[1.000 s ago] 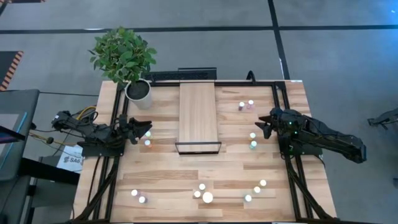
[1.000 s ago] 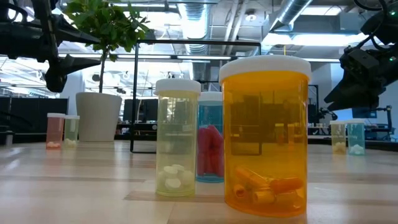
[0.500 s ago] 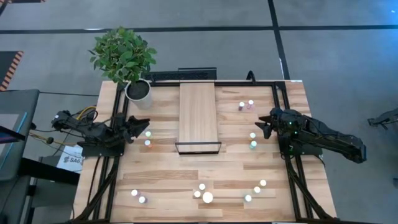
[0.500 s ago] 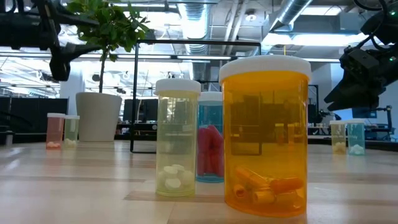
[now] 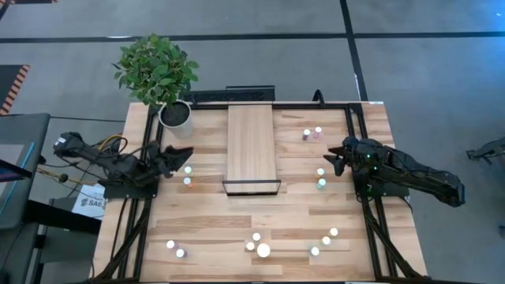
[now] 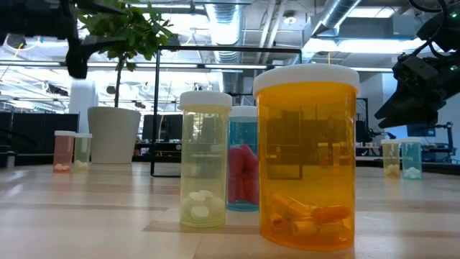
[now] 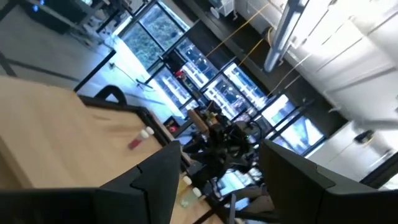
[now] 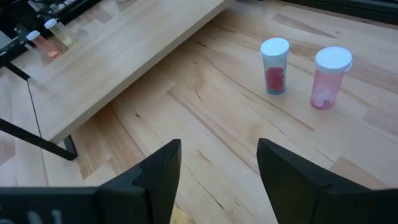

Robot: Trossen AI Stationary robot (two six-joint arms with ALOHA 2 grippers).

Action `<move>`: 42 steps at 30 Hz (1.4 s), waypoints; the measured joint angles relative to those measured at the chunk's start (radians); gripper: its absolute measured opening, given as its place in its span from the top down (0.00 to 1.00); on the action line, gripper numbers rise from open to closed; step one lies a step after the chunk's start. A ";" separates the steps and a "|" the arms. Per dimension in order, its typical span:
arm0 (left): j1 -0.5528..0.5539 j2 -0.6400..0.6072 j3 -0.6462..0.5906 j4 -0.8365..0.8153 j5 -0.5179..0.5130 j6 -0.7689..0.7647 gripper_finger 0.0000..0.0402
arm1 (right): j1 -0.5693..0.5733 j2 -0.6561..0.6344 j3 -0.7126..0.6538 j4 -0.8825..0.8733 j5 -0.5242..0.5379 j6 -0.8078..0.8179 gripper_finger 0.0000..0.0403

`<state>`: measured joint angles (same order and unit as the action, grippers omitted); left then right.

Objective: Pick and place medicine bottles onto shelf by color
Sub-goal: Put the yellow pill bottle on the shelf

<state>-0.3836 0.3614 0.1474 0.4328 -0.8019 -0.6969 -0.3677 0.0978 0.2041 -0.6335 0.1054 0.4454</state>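
Overhead, you can see the left tool (image 5: 183, 153) raised near the left edge of the desk (image 5: 205, 213), its fingers (image 7: 155, 180) apart and clamped on nothing, its wrist camera tipped up toward the room beyond the desk. Two bottles stand just beside it: a pale green bottle (image 5: 188, 169) and a pink bottle (image 5: 187, 181), both apart from the fingers. Your right tool (image 5: 334, 160) waits near the right edge, fingers (image 8: 163, 171) spread and empty, with a yellowish bottle (image 5: 321, 171) and a teal bottle (image 5: 321, 184) on the desk close to it. The shelf (image 5: 252, 146), a light-wood plank with a dark frame at its near end, lies along the middle of the desk from the far edge, with no bottle on it. Near the far right corner stand a teal bottle holding red pills (image 8: 274, 65) and a pink bottle (image 8: 329, 76), side by side and not touching. Along the near edge you have the remaining bottles: two toward the left corner (image 5: 170, 244), a cluster at the middle that includes the big orange bottle (image 6: 307, 155), a pale yellow bottle (image 6: 205, 158) and a blue one (image 6: 243, 158), and three more toward the right (image 5: 326, 240). A potted plant (image 5: 174, 114) sits at the far left corner.
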 joint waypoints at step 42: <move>0.489 0.885 0.755 -1.568 0.851 -0.818 0.49 | 0.000 0.000 0.000 0.000 0.000 0.000 0.42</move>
<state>0.1051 1.2466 0.9028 -1.1350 0.0496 -1.5154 -0.3677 0.0977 0.2041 -0.6334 0.1055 0.4454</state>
